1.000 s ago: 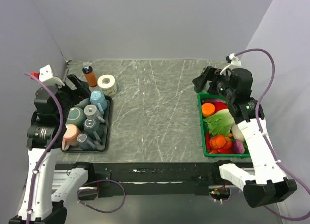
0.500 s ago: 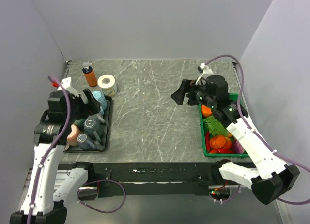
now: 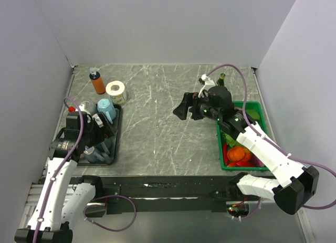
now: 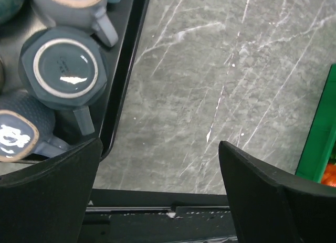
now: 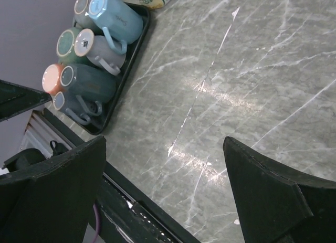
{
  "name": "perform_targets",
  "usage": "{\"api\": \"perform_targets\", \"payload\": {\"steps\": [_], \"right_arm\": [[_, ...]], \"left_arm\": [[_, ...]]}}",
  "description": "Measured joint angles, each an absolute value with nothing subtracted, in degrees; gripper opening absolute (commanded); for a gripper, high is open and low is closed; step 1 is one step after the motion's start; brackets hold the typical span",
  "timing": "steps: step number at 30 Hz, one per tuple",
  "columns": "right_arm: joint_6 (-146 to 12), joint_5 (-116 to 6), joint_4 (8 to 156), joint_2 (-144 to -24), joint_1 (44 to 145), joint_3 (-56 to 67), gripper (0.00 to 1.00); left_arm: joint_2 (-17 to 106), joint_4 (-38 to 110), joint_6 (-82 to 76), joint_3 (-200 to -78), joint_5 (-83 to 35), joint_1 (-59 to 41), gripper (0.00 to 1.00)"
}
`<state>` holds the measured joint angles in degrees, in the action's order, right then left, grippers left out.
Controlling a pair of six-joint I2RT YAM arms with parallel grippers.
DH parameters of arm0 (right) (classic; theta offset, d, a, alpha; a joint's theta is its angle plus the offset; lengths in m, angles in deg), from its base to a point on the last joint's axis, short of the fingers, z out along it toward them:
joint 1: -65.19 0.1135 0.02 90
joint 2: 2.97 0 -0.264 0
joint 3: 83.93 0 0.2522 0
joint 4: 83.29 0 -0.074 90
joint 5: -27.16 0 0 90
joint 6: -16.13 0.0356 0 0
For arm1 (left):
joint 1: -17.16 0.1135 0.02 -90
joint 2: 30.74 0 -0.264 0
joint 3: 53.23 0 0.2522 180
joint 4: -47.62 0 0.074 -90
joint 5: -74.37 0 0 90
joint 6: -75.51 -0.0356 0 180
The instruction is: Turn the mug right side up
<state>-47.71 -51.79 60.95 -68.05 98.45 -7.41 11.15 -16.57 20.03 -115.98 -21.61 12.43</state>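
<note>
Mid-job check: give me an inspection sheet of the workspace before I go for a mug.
Surface: grey marbled table, white veins.
Job's things: mugs crowded in the black tray, left side; the dark blue mug stands bottom-up.
Clutter: orange bottle and paper roll behind the tray; green bin of vegetables, right side.
Claws: left claw open over the tray's edge; right claw open above mid-table; both empty.
Cables: a purple cable loops off each arm.
Surroundings: plain grey walls; nothing else seen.

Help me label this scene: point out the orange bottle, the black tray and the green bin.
orange bottle (image 3: 98, 84), top view, on its body.
black tray (image 4: 125, 70), left wrist view, on its rim.
green bin (image 3: 221, 155), top view, on its left wall.
</note>
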Motion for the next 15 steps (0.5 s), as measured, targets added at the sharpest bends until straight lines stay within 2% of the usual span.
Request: {"api": "perform_targets", "payload": {"steps": [3, 6, 15], "right_arm": [[-47.34, -51.81, 61.36, -68.05, 98.45, -8.39, 0.98], [-46.99, -51.79, 61.58, -68.05, 98.45, -8.72, 0.98], [-46.38, -51.79, 62.94, -68.88, 98.45, -8.92, 0.98]], "left_arm": [[11.11, -16.22, 23.00, -114.39, -20.30, 11.73, 0.95], [12.18, -16.62, 26.15, -113.12, -18.01, 10.00, 0.99], [17.27, -16.79, 35.02, -113.16, -7.65, 4.10, 0.99]]}}
